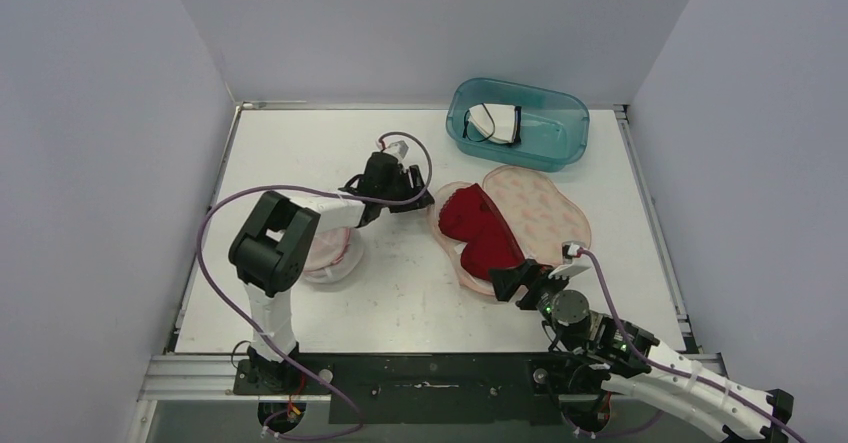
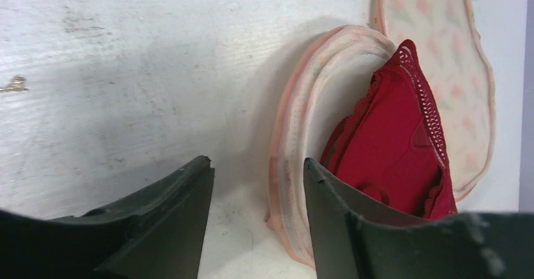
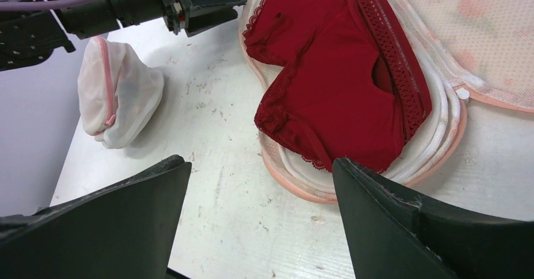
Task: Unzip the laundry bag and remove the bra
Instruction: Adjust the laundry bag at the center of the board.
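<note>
Bra (image 1: 478,229) | long axis diagonal, far-left to near-right; laundry bag (image 1: 540,203) unzipped

Place: you are looking at a robot test cell in a lab, not at a home.
Walls: plain pale panels (image 1: 100,113) close your desk (image 1: 400,303) on three sides.
Desk: its white top is scratched, and a metal rail (image 1: 190,378) frames the near edge.
Arms: the left arm (image 1: 275,248) and the right arm (image 1: 650,363) are bolted there side by side.
Cables: purple cables (image 3: 50,3) run loose along the arms.
Things: a laundry bag (image 1: 540,203), a white pouch (image 1: 335,263) and a teal tub (image 1: 575,138) lie singly on the bare top.
</note>
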`<state>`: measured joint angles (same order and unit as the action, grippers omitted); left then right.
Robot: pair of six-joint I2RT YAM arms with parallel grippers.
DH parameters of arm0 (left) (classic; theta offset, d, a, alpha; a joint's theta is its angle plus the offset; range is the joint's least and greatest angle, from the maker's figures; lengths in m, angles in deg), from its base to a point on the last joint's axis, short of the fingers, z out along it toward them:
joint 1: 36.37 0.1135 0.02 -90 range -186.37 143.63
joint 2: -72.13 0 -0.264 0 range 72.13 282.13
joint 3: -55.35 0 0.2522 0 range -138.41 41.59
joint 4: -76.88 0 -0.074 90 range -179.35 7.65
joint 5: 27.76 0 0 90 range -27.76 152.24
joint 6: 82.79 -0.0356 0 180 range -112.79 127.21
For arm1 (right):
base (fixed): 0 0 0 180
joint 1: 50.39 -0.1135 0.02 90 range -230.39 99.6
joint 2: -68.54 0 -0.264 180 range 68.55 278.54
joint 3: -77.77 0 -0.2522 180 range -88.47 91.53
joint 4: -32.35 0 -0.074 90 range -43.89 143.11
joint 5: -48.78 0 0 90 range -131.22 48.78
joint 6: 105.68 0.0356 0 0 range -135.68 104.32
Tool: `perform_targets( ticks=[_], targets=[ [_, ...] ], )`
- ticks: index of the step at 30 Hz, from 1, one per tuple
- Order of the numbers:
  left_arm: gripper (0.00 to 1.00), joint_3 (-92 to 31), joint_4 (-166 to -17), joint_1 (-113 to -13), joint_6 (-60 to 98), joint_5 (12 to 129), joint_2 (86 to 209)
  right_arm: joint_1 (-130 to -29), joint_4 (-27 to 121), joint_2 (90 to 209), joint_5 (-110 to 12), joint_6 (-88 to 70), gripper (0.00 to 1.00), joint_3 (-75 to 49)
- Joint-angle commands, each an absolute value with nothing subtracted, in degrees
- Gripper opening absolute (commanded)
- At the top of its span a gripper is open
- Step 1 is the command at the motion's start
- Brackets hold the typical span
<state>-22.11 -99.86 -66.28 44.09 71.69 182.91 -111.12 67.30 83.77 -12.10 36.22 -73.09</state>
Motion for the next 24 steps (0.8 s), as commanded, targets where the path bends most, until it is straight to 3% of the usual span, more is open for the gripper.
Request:
perform_targets(
  ticks=[1, 7, 12, 20, 24],
  targets=[
    [0.47, -22.1, -106.9, -67.2, 45.8, 75.3, 185.3, -111.0, 67.2, 82.8, -10.4, 35.1, 0.86, -70.8],
    [0.27, -17.9, -115.2, -68.0, 49.9, 77.5, 186.1, -111.0, 66.9, 85.4, -9.0, 33.4, 0.86, -68.4],
    [0.00, -13.1, -118.5, -68.4, 51.7, 76.0, 183.7, -111.0, 65.5, 87.1, -7.6, 32.0, 0.86, -67.0],
    [0.00, 9.1, -133.1, -69.6, 67.4, 63.0, 171.5, -110.8, 61.0, 95.8, -4.0, 30.9, 0.86, -64.1],
    [0.00, 18.0, -135.1, -74.7, 75.9, 51.1, 165.8, -110.6, 57.6, 101.6, -3.9, 32.0, 0.86, -63.7]
  ],
)
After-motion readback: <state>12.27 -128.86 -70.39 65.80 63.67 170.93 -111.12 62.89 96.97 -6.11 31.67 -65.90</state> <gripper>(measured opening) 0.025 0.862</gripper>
